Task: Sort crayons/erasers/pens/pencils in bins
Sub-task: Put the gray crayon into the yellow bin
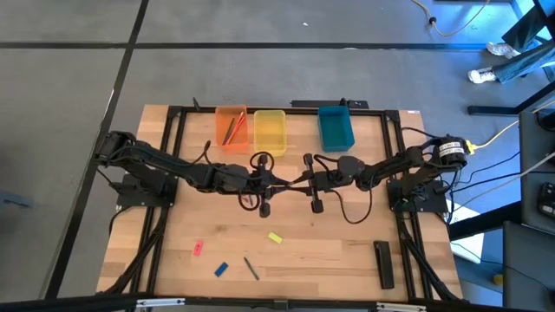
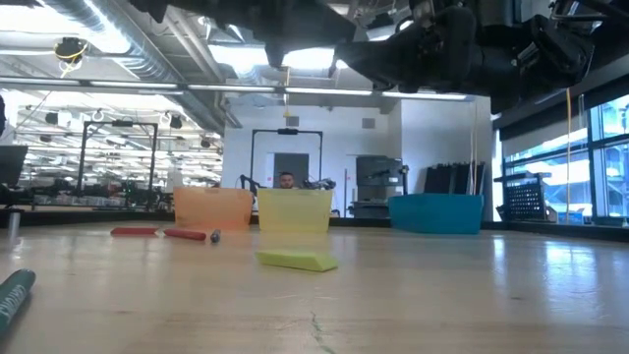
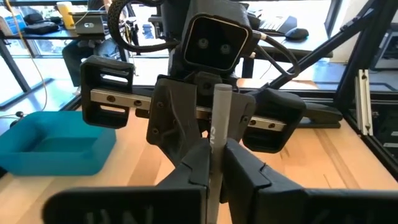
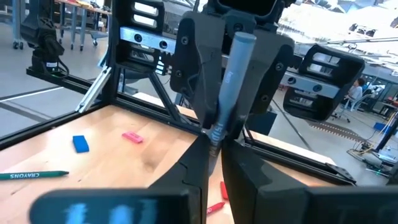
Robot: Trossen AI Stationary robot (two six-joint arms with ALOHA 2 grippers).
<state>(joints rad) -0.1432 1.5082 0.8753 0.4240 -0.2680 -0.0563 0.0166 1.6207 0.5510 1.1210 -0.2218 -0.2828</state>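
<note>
Mid-table handover above the table (image 1: 347, 260): both grippers, left (image 3: 214, 163) and right (image 4: 213, 155), fingers pinching one grey pen (image 3: 219, 118), probably; right should release only once left's grip holds, bins (image 1: 270, 130) behind.

We see a pale, matt wooden desk (image 1: 347, 247) with fine grain, three translucent plastic bins (image 1: 270, 130), a matt yellow eraser (image 2: 296, 260), and matt black plastic fingers (image 3: 252, 171).

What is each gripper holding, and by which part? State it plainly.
One grey pen is held by both: the left gripper pinches it below its upper end, and the right gripper pinches nearly the same spot.
</note>
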